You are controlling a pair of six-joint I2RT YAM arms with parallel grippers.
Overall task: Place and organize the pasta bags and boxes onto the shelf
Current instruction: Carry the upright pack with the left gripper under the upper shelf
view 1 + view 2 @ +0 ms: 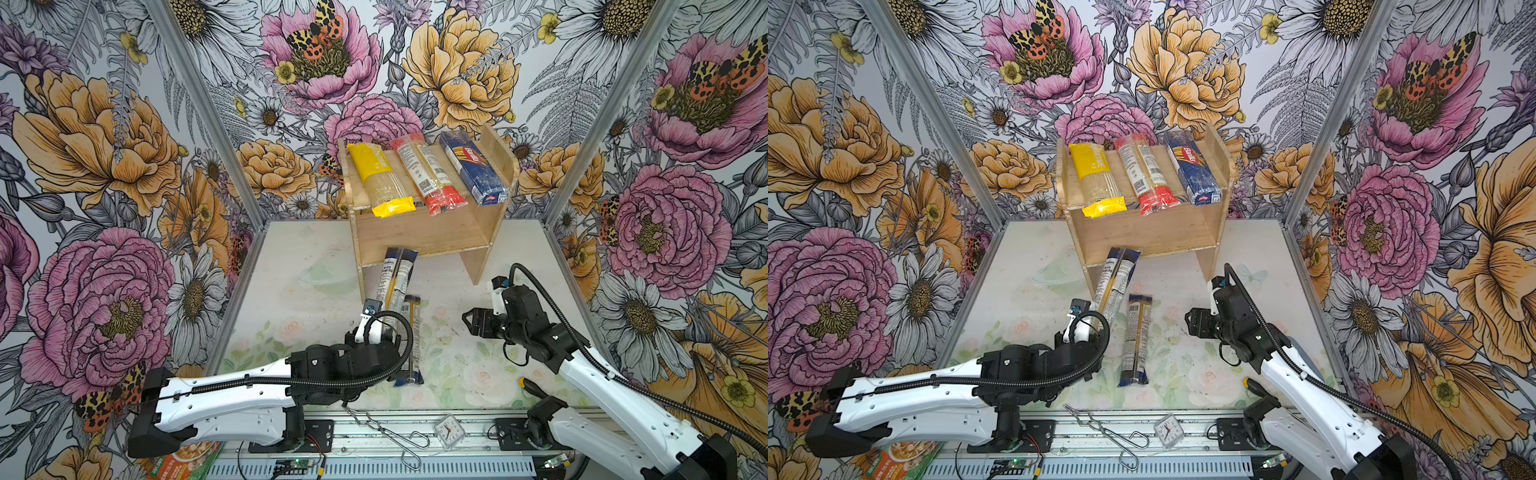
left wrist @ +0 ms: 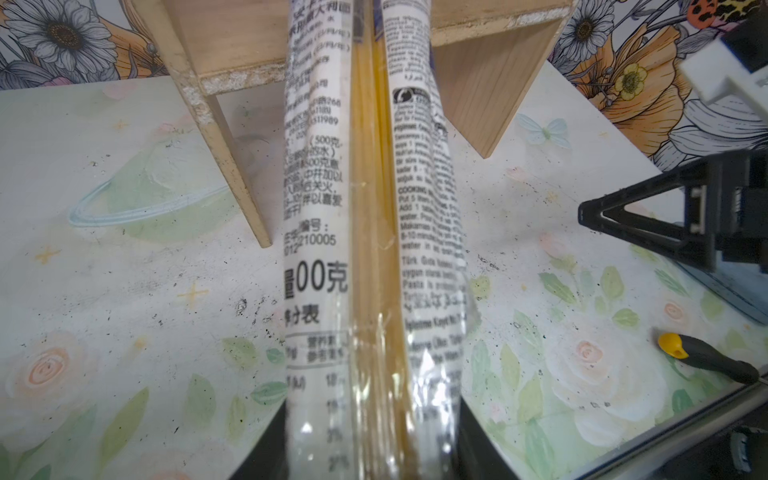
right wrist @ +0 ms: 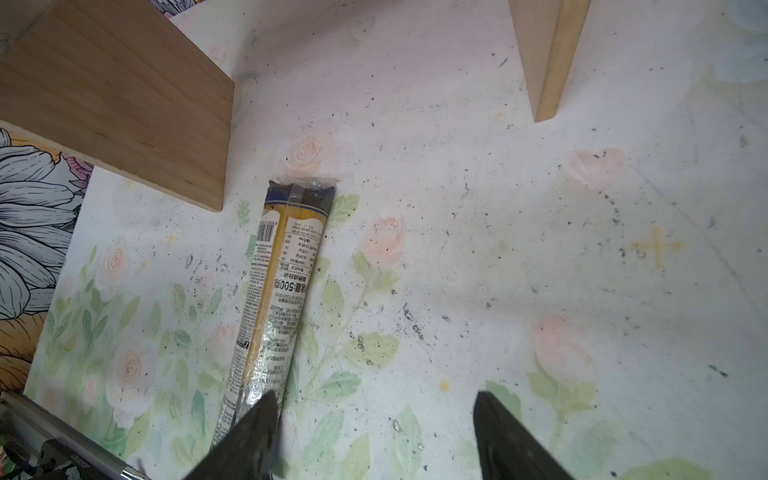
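My left claw [image 2: 370, 453] is clamped on a slim clear spaghetti pack with dark blue ends [image 1: 395, 278]. Its long axis runs away from me toward the light wooden two-tier shelf [image 1: 415, 235], and its far end lies over the front edge of the lower tier, on the left side. In both top views my wrist hides its near end. The left wrist view cuts off its far end.

A second slim clear pack [image 1: 411, 340] lies flat on the pale floral table [image 1: 299, 299] just right of the first, pointing almost the same way. My left arm partly covers it.

The yellow-ended clear pack [image 1: 380, 178], red-ended clear pack [image 1: 428, 174] and dark blue Barilla pack [image 1: 473, 170] lie side by side on the top tier, ends toward me.

My right claw [image 1: 469, 322] gapes wide, holding nothing, near the lying pack.
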